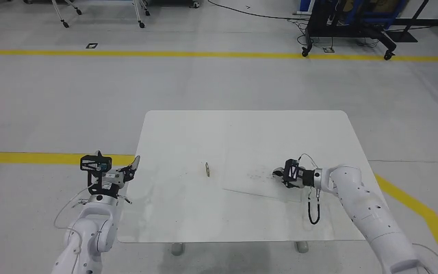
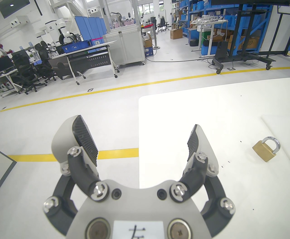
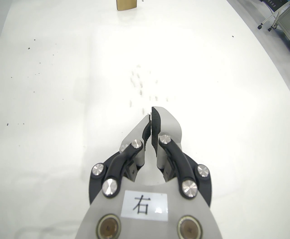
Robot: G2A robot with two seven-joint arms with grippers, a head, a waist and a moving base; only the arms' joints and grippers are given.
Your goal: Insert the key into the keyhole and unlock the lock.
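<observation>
- The brass lock (image 1: 207, 169) lies mid-table (image 1: 246, 130), long axis about 12-to-6, shackle toward 12–1 o'clock.
- The left gripper (image 1: 133, 164) hangs at the table's 9 o'clock edge, jaws spread.
- The right gripper (image 1: 279, 172), at the lock's 3 o'clock, has its jaws pressed together.

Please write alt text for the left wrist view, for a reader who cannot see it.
The open, empty left gripper hangs at the edge of a white table. A brass padlock lies on the table beyond it, untouched. Desks and shelves of a workshop stand in the background.
</observation>
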